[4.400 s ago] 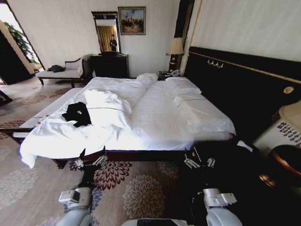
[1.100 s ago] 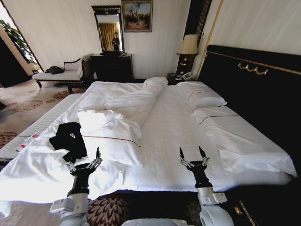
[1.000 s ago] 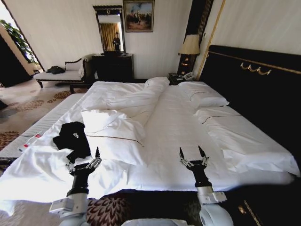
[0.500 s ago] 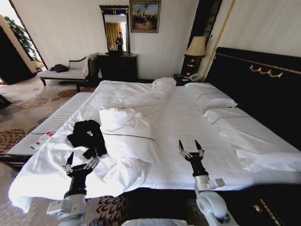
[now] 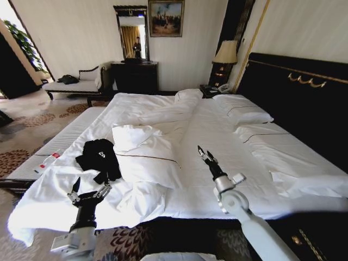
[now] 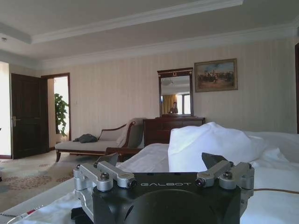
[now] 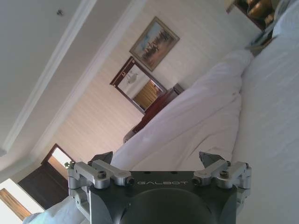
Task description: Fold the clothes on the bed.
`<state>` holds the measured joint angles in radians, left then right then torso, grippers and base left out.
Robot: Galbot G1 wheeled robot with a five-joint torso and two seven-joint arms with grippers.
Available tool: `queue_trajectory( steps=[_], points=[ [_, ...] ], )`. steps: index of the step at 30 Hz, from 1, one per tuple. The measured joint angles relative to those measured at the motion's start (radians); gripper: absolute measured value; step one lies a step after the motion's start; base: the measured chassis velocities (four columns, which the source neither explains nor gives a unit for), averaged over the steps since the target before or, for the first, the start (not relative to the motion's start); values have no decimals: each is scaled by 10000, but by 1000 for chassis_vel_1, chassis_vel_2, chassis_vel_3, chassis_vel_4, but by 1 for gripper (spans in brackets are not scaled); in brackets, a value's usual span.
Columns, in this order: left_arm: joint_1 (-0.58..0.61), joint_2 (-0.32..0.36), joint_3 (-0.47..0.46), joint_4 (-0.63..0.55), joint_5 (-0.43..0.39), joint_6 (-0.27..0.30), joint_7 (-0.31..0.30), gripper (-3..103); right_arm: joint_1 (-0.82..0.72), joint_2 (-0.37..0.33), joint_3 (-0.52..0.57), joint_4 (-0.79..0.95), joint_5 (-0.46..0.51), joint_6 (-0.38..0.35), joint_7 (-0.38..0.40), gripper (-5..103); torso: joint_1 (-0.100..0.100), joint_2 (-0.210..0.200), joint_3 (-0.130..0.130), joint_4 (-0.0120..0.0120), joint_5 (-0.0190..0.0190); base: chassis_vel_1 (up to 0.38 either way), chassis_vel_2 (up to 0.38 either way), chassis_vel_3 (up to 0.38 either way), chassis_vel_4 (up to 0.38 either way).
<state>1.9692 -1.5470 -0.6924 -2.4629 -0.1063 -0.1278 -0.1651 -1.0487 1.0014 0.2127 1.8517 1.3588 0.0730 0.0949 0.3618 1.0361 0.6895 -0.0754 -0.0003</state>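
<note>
The clothes are one black T-shirt (image 5: 99,157), lying crumpled on the near left part of the bed (image 5: 217,130), beside a bunched white duvet (image 5: 144,155). My left gripper (image 5: 89,186) is open and points forward at the bed's near edge, just short of the T-shirt and a little to its left. The left wrist view shows this left gripper (image 6: 161,161) with its fingers wide apart and nothing in them. My right gripper (image 5: 205,155) reaches out over the bare sheet at mid-bed, right of the duvet, open and empty. Its fingers also stand apart in the right wrist view (image 7: 156,158).
A pale striped bench (image 5: 60,141) lies along the bed's left side with a small red-labelled bottle (image 5: 49,160) on it. The dark headboard (image 5: 293,92) stands on the right. Pillows (image 5: 244,114), a lamp (image 5: 227,53), a dresser (image 5: 135,76) and a chaise (image 5: 76,84) lie farther back.
The right arm has stretched forward and leftward over the sheet, its gripper now farther onto the bed. The left gripper sits slightly higher and farther left. The view has shifted a little.
</note>
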Motion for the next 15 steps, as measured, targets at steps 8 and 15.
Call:
queue_trajectory(
  steps=[8,15],
  points=[
    [41,-125,-173,-87,10,17,-96,100,1490,432,-778,-1184,1483,-1601,565,100,-1,0,-1,-2,-5,0,0,0,0],
    [18,-276,-226,-58,53,28,-154,100,2603,1239,-1322,-2130,1969,-2513,1110,100,0,0,0,-3,-3,0,0,0,0]
  ],
)
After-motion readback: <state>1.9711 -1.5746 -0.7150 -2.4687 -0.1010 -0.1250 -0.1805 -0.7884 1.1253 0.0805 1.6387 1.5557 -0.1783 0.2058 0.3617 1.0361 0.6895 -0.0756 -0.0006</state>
